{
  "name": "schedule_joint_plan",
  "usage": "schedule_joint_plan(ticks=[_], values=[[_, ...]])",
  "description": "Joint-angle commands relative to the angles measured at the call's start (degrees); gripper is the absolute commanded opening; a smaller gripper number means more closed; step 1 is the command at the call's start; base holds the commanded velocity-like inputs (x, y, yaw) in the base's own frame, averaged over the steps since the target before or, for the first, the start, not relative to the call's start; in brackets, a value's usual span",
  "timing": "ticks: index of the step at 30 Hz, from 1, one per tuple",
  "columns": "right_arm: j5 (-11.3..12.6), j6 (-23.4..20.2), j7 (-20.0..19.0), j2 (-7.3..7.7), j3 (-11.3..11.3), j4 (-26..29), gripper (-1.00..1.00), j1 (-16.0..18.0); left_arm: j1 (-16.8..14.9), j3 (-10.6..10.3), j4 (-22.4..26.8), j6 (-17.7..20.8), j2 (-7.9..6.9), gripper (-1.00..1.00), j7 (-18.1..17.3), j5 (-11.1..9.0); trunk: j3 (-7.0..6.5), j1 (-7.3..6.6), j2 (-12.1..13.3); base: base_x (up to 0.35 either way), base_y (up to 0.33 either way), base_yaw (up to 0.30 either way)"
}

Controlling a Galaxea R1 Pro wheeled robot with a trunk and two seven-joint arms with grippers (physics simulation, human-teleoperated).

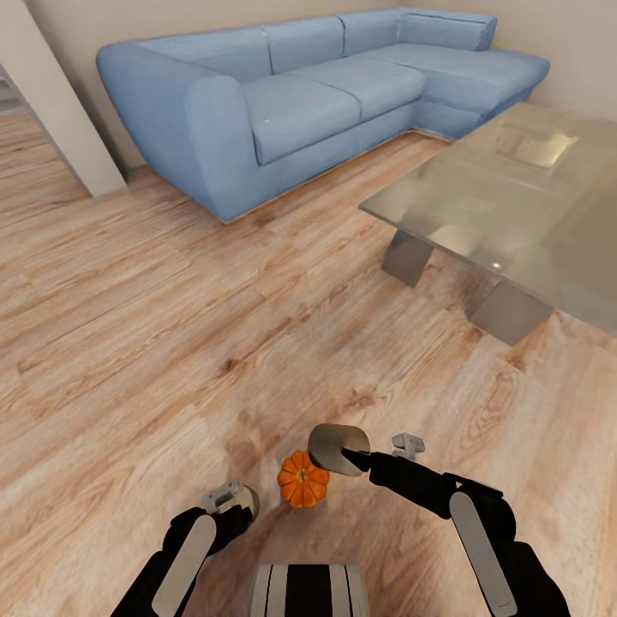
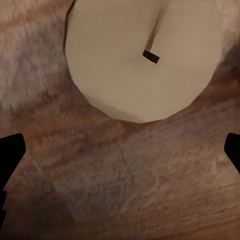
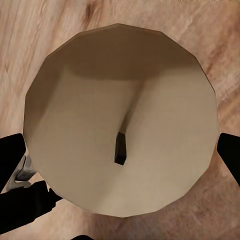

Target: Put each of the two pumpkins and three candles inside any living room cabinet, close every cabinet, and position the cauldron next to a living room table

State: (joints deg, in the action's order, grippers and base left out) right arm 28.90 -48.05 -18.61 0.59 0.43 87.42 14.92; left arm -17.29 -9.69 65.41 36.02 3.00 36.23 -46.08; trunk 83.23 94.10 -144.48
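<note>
The right gripper point(image 1: 353, 455) has its jaws clamped on a candle point(image 1: 337, 448), a stubby grey-beige cylinder held off the floor and tipped on its side. From the right wrist camera the candle's point(image 3: 120, 120) round top faces straight back, with its short dark wick point(image 3: 120, 149) near the middle and a black fingertip point(image 3: 11, 157) at either edge of the disc.

The left gripper point(image 1: 230, 499) hangs low over the boards with its jaws spread wide and nothing between them. In the left wrist view the two dark fingertips point(image 2: 10, 155) sit at the far edges, and a second candle point(image 2: 142, 55) stands upright on the floor just ahead of them; whether a finger touches it is hard to tell from here.

Between the two grippers, a little nearer the right one, a small orange pumpkin point(image 1: 302, 480) rests on the wooden floor point(image 1: 171, 343).

Further out, the glass-topped table point(image 1: 514, 197) stands to the right on grey legs, well apart from the pumpkin. Behind it and across the back of the room runs a blue corner sofa point(image 1: 300, 94), set against a pale wall point(image 1: 548, 26).
</note>
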Motion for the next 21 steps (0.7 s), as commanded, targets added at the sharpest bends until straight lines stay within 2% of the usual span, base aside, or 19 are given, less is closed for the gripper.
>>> schedule_joint_plan(ticks=[1, 21], values=[[-0.1, -0.2, -0.2, 0.03, 0.0, 0.0, -1.0, 0.0, 0.0, -0.1, 0.1, 0.0, -0.01, 1.0, 0.6, -0.6, 0.04, -0.01, 0.0, 0.116, 0.014, 0.0], [-0.1, -0.2, -0.2, 0.03, 0.0, 0.0, -1.0, 0.0, 0.0, 0.0, 0.1, 0.0, -0.07, 1.0, 0.6, -0.7, 0.04, -0.01, 0.0, 0.107, 0.014, 0.0]])
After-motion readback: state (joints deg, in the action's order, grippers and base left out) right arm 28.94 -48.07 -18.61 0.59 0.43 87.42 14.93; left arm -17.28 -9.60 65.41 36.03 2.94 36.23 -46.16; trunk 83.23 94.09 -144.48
